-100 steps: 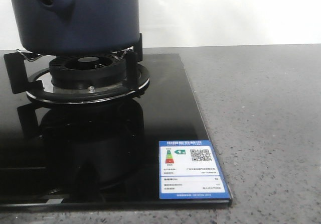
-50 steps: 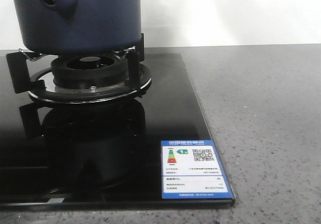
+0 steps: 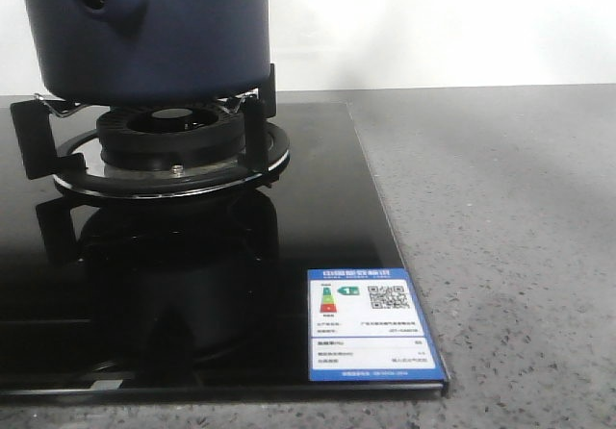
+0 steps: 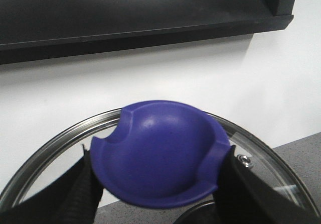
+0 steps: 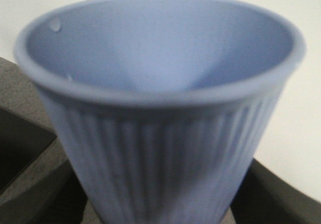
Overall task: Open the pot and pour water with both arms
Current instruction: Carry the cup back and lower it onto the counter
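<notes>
pot: the dark navy pot (image 3: pixel 144 30) sits on the black prongs of the burner grate (image 3: pixel 168 150), at the far left of the front view, its top cut off by the frame; the stubby handle socket with a hole faces the camera on the left.
stove: a glossy black glass cooktop (image 3: pixel 318 217) lies on the grey speckled tabletop (image 3: pixel 510 256); a blue-edged energy label (image 3: pixel 372 325) is stuck at its near right corner.
lid: in the left wrist view a glass lid (image 4: pixel 261 158) with a metal rim is held up before a white wall, under a dark shelf or hood; its purple-blue knob (image 4: pixel 160 151) is rounded, with a notch.
left fingers: the left gripper (image 4: pixel 160 194) is clenched on the lid's knob, one black finger pressing on each side.
cup: a light blue ribbed cup (image 5: pixel 160 108) fills the right wrist view, upright, mouth open toward the camera.
right fingers: dark fingers (image 5: pixel 271 194) flank the cup's base on both sides, gripping the cup.
</notes>
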`<state>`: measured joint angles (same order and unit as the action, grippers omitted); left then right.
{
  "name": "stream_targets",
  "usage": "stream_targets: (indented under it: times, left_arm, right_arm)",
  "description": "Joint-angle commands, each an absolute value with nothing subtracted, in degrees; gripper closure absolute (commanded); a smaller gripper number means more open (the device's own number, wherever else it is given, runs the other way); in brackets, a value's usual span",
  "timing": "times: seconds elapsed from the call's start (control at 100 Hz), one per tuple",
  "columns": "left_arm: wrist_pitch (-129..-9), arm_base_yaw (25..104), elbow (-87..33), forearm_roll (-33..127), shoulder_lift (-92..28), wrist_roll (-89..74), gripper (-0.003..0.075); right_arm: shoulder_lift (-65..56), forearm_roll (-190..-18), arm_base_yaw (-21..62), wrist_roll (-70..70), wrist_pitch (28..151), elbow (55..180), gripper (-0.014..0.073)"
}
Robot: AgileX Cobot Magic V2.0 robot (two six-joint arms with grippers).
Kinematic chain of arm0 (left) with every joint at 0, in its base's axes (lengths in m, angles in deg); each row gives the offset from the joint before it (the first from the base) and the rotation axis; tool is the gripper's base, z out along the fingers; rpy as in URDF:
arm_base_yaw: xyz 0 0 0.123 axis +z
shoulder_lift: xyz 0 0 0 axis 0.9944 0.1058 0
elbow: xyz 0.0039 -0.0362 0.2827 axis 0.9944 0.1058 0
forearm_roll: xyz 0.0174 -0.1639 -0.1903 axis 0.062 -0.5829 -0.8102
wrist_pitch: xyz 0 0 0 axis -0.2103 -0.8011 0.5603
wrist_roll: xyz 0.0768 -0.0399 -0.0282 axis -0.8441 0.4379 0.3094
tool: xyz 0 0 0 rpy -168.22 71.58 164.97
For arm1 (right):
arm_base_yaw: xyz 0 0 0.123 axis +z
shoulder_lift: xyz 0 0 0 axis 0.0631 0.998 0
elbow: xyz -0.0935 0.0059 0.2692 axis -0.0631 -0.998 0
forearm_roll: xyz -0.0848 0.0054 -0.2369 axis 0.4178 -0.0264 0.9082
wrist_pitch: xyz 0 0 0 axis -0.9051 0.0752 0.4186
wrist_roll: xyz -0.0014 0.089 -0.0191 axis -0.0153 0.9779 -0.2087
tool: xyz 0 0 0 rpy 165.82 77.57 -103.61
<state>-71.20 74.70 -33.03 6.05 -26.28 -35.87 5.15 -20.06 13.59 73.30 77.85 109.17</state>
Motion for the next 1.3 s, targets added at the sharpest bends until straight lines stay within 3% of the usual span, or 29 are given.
stream_targets:
  times: [0.0, 0.45, 0.59, 1.09, 1.29]
  left_arm:
    - [-68.74, 74.91, -35.37, 4.17, -27.84, -35.54, 0.0412]
    - [-68.74, 74.91, -35.37, 4.17, -27.73, -35.54, 0.0412]
    - [-68.78, 74.91, -35.37, 4.17, -27.73, -35.54, 0.0412]
    - [-69.01, 74.91, -35.37, 4.17, -27.73, -35.54, 0.0412]
    - [-69.50, 74.91, -35.37, 4.08, -27.73, -35.54, 0.0412]
  right_arm:
    - [1.83, -19.66, 9.40, 75.83, 69.78, 107.35, 0.0277]
    - [2.11, -30.19, -14.81, 68.70, 34.22, 89.01, 0.0278]
    - [5.50, -33.18, -15.31, 60.34, 30.73, 86.13, 0.0279]
    - [20.18, -34.25, -15.31, 58.60, 18.40, 85.57, 0.0279]
    - [21.76, -34.25, -15.31, 57.95, 18.70, 85.57, 0.0279]
